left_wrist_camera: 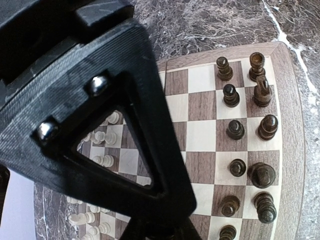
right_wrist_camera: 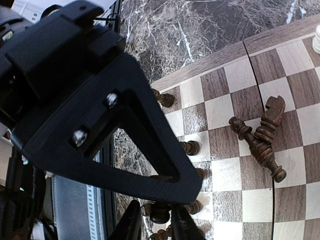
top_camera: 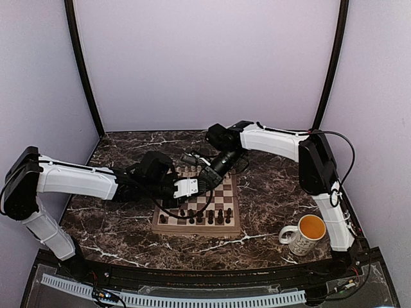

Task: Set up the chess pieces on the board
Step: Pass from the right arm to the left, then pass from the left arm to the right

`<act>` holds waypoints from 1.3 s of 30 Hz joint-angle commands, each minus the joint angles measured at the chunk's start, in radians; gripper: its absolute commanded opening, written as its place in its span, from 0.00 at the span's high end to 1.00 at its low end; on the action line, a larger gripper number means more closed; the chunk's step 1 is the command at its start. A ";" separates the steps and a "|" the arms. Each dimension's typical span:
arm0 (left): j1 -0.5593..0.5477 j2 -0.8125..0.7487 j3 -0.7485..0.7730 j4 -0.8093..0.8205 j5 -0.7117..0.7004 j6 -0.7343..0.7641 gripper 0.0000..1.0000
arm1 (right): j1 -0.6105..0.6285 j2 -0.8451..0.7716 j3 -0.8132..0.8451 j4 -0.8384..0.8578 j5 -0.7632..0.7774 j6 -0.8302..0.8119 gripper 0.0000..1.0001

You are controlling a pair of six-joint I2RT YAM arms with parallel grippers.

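Board [left_wrist_camera: 293, 125] partly set; right gripper [right_wrist_camera: 155, 223] narrow around dark piece [right_wrist_camera: 159, 212], grip I cannot confirm; left gripper [left_wrist_camera: 157, 232] slightly open

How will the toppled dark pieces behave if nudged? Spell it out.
The fallen dark pieces lie on their sides, round-stemmed, so a nudge would probably roll them. They lie crossed, so moving one likely shifts the others. Being small, they are probably light.
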 commanded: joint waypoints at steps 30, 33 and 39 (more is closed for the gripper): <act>0.063 0.007 -0.172 0.836 0.102 -0.975 0.87 | -0.085 -0.305 -0.121 0.324 0.083 0.222 0.62; 0.067 0.019 -0.164 0.862 0.120 -0.987 0.87 | -0.073 -0.303 -0.131 0.328 0.101 0.228 0.63; 0.068 0.028 -0.150 0.867 0.131 -0.990 0.87 | -0.061 -0.293 -0.115 0.326 0.100 0.237 0.65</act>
